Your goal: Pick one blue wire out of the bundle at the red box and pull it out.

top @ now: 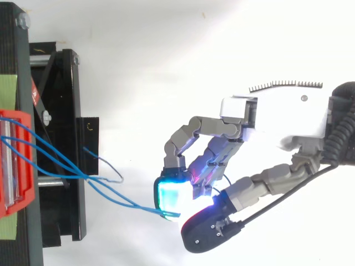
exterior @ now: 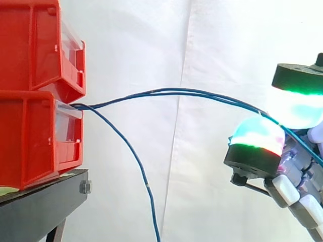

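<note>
We see free room between the edge of the stand [exterior: 45, 201] and the hand [top: 277, 119] (white curtain [exterior: 202, 45] behind); its curled fingers [top: 169, 194] pinch blue wires [exterior: 176, 93] from the red bin [exterior: 30, 141].

- A black stand [exterior: 45, 201] carries it all — dark metal, with a bolt [exterior: 86, 188] at its front edge.
- A red bin [exterior: 35, 141] sits directly on top.
- A green patch [top: 8, 91] lies on the stand's top — at the bin's foot.

side view level, near red bins [exterior: 30, 136]; top view overhead (shared: bins, blue wire [exterior: 166, 92], hand [top: 277, 113]).
</note>
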Robot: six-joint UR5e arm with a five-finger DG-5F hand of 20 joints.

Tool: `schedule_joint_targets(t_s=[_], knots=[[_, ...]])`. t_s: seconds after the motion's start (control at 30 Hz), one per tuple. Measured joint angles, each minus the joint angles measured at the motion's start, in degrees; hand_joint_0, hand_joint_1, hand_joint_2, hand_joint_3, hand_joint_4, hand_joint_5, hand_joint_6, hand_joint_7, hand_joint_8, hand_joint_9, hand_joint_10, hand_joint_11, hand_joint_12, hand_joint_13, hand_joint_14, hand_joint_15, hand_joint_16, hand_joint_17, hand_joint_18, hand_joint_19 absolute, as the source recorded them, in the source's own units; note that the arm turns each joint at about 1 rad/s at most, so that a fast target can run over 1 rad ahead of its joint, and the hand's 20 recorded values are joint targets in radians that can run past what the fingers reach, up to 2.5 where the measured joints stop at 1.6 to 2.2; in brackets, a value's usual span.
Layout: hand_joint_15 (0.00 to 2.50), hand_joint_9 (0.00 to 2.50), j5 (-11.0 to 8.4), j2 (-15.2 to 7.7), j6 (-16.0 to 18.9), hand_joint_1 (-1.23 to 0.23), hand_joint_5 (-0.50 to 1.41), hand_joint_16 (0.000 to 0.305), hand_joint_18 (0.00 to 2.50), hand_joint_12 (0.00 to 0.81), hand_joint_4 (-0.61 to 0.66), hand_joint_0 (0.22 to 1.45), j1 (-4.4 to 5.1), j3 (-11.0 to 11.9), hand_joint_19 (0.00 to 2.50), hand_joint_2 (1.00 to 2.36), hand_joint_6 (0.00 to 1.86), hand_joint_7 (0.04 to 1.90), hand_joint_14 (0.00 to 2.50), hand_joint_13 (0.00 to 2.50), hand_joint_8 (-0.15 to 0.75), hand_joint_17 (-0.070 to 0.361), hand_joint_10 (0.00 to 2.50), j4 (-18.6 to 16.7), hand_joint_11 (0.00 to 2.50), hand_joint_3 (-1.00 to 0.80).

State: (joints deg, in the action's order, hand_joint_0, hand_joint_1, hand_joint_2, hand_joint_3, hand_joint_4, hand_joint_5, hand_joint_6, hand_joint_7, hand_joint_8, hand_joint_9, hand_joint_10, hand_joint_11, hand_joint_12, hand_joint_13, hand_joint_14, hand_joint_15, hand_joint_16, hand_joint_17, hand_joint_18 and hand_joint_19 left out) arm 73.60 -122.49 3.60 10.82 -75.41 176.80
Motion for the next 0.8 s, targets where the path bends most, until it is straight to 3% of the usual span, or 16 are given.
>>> schedule_joint_targets(t_s=[0.23, 0.8], knots=[[0.58, 1.09, 0.05, 0.0, 0.3, -0.66, -0.09, 0.052, 0.93, 0.408, 0.16, 0.57, -0.15, 0.0, 0.56, 1.01, 0.92, 1.19, 0.02, 1.04, 0.356, 0.118, 0.01, 0.0, 0.60, -0.40], [0.58, 1.15, 0.31, 0.0, 1.2, -0.58, -0.08, 0.053, 0.95, 0.414, 0.15, 0.55, -0.04, 0.0, 0.57, 1.00, 0.91, 1.18, 0.02, 1.06, 0.366, 0.119, 0.01, -0.1, 0.60, -0.48]])
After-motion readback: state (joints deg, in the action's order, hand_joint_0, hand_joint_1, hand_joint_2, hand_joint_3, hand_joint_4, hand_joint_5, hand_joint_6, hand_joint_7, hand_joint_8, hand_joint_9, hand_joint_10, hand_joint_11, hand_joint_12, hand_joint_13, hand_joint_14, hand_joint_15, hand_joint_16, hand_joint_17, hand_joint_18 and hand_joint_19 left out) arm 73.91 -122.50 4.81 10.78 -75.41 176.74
